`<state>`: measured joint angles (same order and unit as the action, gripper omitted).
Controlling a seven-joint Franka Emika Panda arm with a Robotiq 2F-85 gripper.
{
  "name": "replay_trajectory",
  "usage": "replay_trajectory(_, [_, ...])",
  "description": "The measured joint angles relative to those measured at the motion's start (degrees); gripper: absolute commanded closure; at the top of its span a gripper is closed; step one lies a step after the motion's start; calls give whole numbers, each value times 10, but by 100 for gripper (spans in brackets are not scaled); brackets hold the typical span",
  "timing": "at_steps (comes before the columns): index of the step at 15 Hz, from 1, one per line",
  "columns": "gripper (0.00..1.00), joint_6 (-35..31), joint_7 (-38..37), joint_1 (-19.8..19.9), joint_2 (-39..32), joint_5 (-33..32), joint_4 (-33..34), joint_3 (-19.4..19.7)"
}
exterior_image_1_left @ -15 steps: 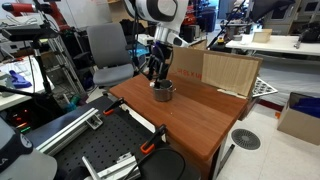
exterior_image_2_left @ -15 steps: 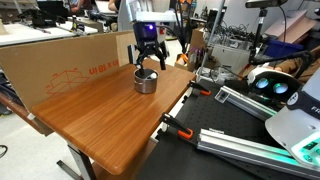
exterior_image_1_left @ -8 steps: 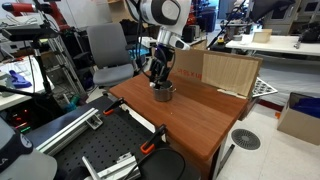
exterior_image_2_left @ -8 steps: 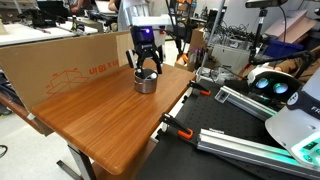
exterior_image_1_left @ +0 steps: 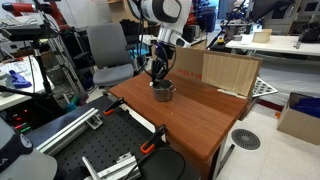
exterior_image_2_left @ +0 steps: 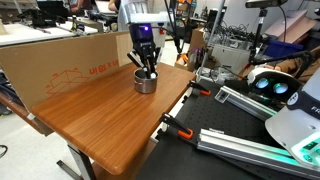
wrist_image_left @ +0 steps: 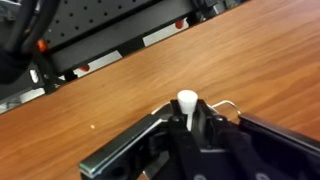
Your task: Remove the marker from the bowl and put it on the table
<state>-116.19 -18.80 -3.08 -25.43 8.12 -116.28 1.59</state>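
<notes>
The black pincer (exterior_image_2_left: 146, 68) is seen directly over the small round shiny silver metal bowl (exterior_image_2_left: 146, 84), which is set on the large reddish-brown wooden tabletop (exterior_image_2_left: 100, 125) towards its far end, near a long brown cardboard box (exterior_image_2_left: 60, 68). In the wrist view the pincer is clamped on a slim dark marker with a white end (wrist_image_left: 187, 100), held between the two fingers. The marker's other end is inside the bowl.

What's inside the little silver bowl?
The hand hangs over the bowl and hides its inside. A white-tipped marker stands between the fingers in the wrist view. Anything else in there is covered.
</notes>
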Motion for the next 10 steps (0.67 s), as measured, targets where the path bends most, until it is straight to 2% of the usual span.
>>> replay_trajectory(10, [95, 27, 14, 2, 16, 14, 19, -1])
